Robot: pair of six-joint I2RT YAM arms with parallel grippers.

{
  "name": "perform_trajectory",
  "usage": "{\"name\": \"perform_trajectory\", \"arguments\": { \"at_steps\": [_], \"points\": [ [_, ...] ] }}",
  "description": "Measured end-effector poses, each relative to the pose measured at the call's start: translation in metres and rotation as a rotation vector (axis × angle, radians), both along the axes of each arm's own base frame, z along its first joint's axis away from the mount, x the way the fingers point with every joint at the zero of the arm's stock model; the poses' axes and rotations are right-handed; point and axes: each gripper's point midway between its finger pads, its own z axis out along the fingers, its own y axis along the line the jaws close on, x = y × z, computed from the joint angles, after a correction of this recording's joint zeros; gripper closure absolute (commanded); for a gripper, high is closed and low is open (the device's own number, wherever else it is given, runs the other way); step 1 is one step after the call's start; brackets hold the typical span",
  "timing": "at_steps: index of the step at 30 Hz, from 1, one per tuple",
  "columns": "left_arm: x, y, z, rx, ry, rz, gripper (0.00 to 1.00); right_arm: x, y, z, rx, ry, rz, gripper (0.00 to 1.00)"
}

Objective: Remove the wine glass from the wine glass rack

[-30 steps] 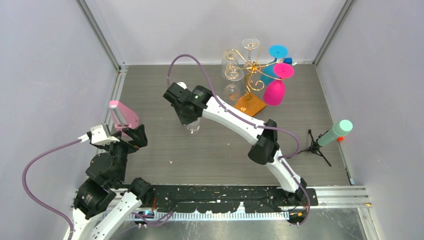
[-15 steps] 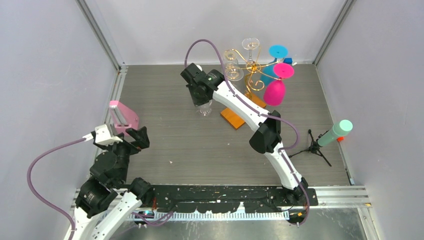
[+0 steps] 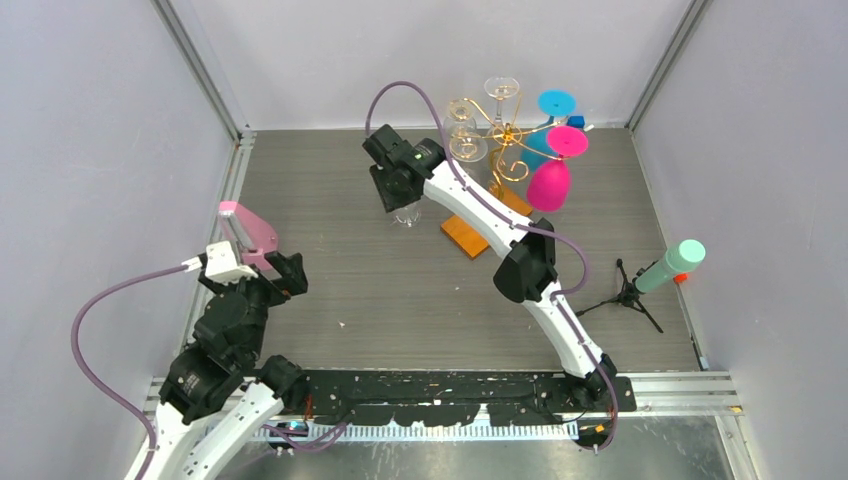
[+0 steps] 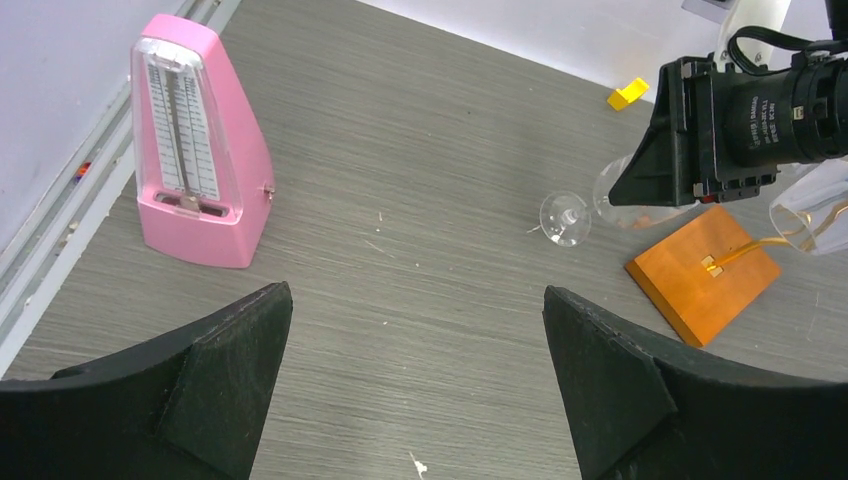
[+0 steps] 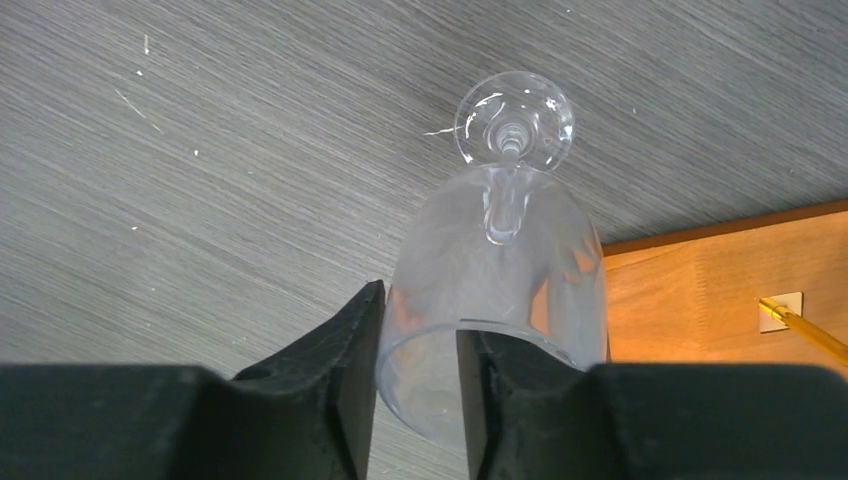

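My right gripper [image 3: 400, 192] is opening at the rim of a clear wine glass [image 3: 408, 214], one finger inside the bowl and one outside. In the right wrist view, the glass [image 5: 500, 260] stands on its foot on the table. The wine glass rack [image 3: 507, 135], gold wire on an orange base [image 3: 466, 236], stands just right of it. It holds other clear glasses [image 3: 466, 146], a pink one [image 3: 549, 184] and a blue one [image 3: 556, 103]. My left gripper [image 3: 278, 272] is open and empty at the near left, also seen in its wrist view [image 4: 415, 300].
A pink metronome [image 3: 246, 228] stands by my left gripper, at the table's left edge [image 4: 195, 150]. A black tripod carrying a green cylinder [image 3: 668, 268] stands at the right. Grey walls close in the table on three sides. The orange base [image 5: 700, 290] lies next to the released glass.
My right arm has carried the clear glass from mid-table back toward the rack and has now let go of it. My left arm has shifted slightly to the right.
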Motion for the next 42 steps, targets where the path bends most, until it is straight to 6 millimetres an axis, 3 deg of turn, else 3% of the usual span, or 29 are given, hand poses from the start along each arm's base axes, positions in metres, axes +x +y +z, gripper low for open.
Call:
{"name": "perform_trajectory", "arguments": {
  "at_steps": [18,28,32,36,38,42],
  "points": [
    [0.007,-0.007,-0.007,0.006,0.036,-0.007,0.0,0.031,0.002,0.017,0.024,-0.124,-0.006,0.4],
    [0.007,-0.007,-0.008,0.004,0.038,-0.007,0.0,0.038,0.01,0.037,0.082,-0.176,0.002,0.39],
    [0.008,-0.013,-0.006,0.013,0.033,-0.045,0.0,0.026,0.016,0.075,0.176,-0.193,0.034,0.39],
    [0.01,-0.023,-0.006,0.026,0.039,-0.094,0.0,0.005,0.018,0.14,0.308,-0.251,0.081,0.4],
    [0.011,-0.028,-0.006,0.031,0.042,-0.124,0.0,-0.01,0.015,0.176,0.375,-0.284,0.098,0.45],
    [0.009,-0.058,0.001,0.042,0.023,-0.297,0.0,-0.041,-0.002,0.24,0.485,-0.348,0.112,0.56]
  ]
}}
